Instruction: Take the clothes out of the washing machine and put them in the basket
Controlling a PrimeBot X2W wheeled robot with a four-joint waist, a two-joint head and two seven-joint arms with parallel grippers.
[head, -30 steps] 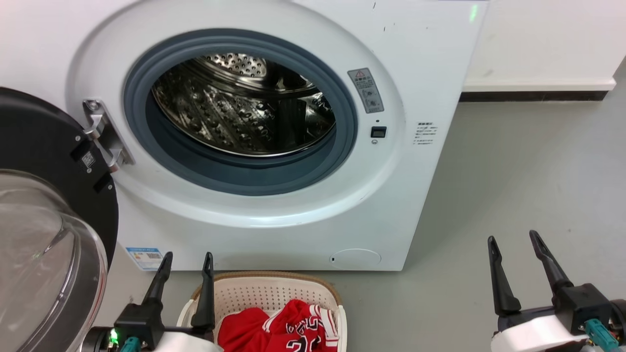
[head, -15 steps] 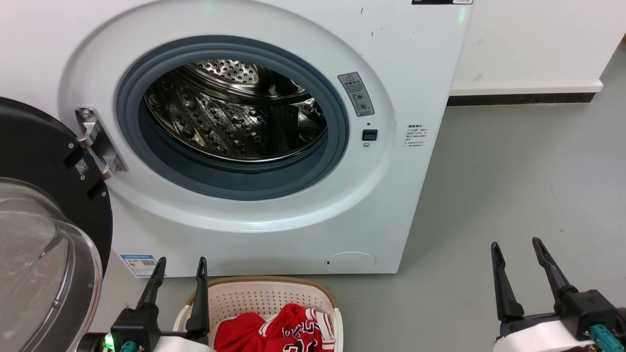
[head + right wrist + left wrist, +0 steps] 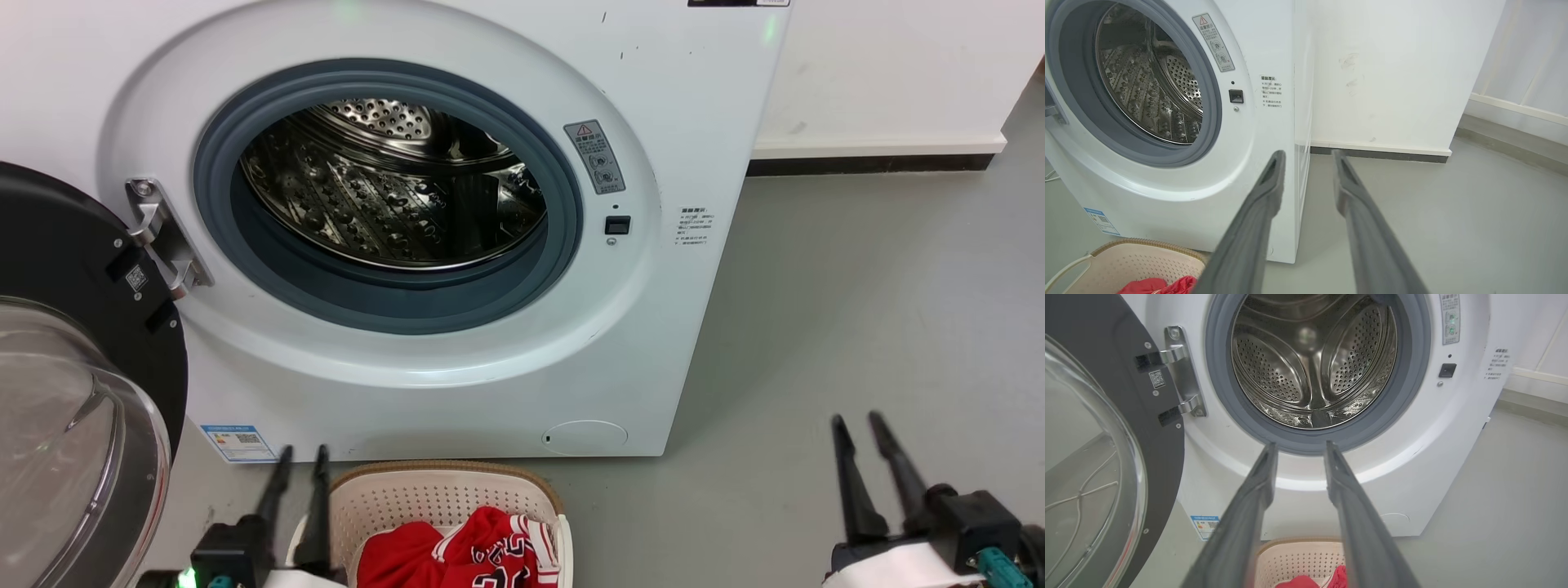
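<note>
The white washing machine (image 3: pixel 457 384) stands with its round glass door (image 3: pixel 73 351) swung open to the left. No cloth lies in its steel drum (image 3: pixel 392 196), as the left wrist view of the drum (image 3: pixel 1310 363) confirms. On the floor in front sits the cream basket (image 3: pixel 445 472), holding the clothes: a plain red garment (image 3: pixel 396 555) and a red jersey (image 3: pixel 506 549) with white-black trim. My left gripper (image 3: pixel 302 451) hovers beside the basket's left rim, open by a narrow gap and holding nothing. My right gripper (image 3: pixel 857 420) hangs over bare floor to the right, likewise narrowly open.
The open door (image 3: pixel 1098 457) takes up the space at my left. Grey floor (image 3: pixel 857 310) stretches right of the machine to a white wall with a dark baseboard (image 3: pixel 865 163). The basket (image 3: pixel 1139 257) stands close against the machine's front.
The fingers of both grippers have drawn closer together, about halving each gap, and both have sunk slightly lower in the head view. Between the oldest frame and now the camera shifted slightly.
</note>
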